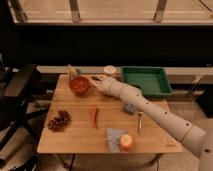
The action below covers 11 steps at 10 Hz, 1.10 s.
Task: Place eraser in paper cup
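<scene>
A wooden table (80, 137) stands in front of a dark wall, and the robot's pale arm (150, 107) reaches across it from the near right corner toward the far left. The gripper (95, 80) sits at the far side of the table, just right of a red bowl (79, 85), and its tip looks to be at or very close to the bowl's rim. Its fingers are closed together; whether anything is pinched between them is hard to make out from this angle, and no eraser can be picked out with confidence anywhere in the scene.

The paper cup (110, 70) is a short cream-white cup at the far edge of the table, just behind the gripper and a little to its right, between the red bowl and a green tray (146, 81). The tray lies at the far right corner, with the arm passing in front of its near left side. Behind the red bowl, at the far left, there is a small greenish thing (73, 72) that is too blurred to identify.

Nearer the middle of the table lies a red chilli pepper (95, 117), lengthwise from far to near. At the left is a dark bunch of grapes (59, 120). Toward the near edge an orange fruit (126, 142) rests on a grey-blue cloth (114, 138). Just beside the arm, on the right half, a small bluish object (131, 108) and a thin stick-like item (140, 121) lie on the wood.
</scene>
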Tool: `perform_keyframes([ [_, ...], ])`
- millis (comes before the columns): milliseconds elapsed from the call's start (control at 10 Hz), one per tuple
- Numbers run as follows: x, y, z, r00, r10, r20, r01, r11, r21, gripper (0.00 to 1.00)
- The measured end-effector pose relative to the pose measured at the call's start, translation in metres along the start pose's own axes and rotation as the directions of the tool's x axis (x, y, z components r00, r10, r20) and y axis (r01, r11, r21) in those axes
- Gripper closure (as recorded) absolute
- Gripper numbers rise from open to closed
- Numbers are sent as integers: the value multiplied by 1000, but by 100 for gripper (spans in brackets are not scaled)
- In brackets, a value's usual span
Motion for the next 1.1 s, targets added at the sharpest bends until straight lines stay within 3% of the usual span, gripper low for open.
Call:
perform_keyframes([
  [400,9,-32,-16,999,46,-15,-44,990,132,100],
  [700,6,-61,-34,998,57,-19,-51,969,241,100],
  [800,4,-66,-38,998,68,-8,-64,963,260,100],
  [1100,5,-68,-40,998,68,-8,-63,963,264,100],
])
